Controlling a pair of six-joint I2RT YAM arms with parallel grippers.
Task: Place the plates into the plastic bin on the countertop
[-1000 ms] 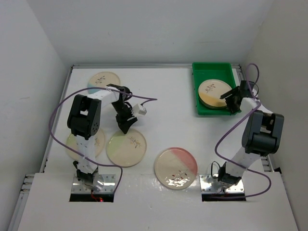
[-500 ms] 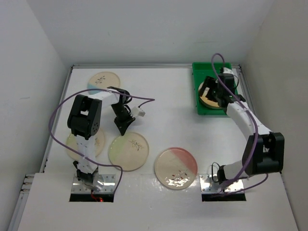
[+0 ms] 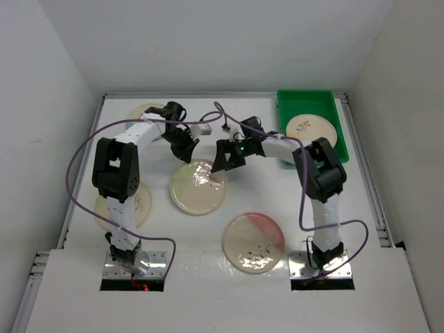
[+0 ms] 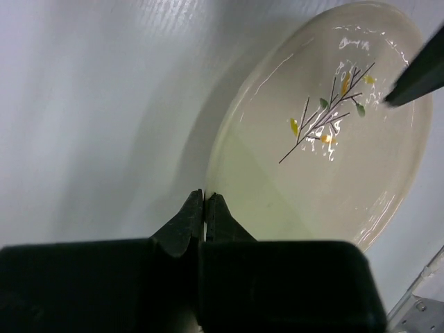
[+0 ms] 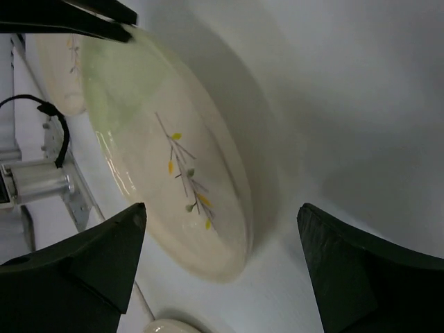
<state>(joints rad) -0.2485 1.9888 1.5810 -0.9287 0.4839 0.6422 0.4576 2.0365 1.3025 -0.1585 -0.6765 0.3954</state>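
Observation:
My left gripper (image 3: 186,144) (image 4: 205,198) is shut on the rim of a cream plate with a green segment (image 3: 199,186) (image 4: 326,139), which is held tilted above the countertop (image 3: 263,180). At that plate's right edge my right gripper (image 3: 223,163) (image 5: 222,243) is open, and the plate (image 5: 173,159) reaches in between its fingers. One plate (image 3: 311,128) lies in the green plastic bin (image 3: 305,100) at the back right. A pink-segment plate (image 3: 253,241) lies near the front centre, and another plate (image 3: 125,205) sits at the left.
A further plate (image 3: 144,109) at the back left is partly hidden by the left arm. Purple cables loop over both arms. White walls bound the countertop on three sides.
The left gripper shut on the green-segment plate and carried it right and back. The right arm swung from the bin to the middle, open, up to that plate's edge.

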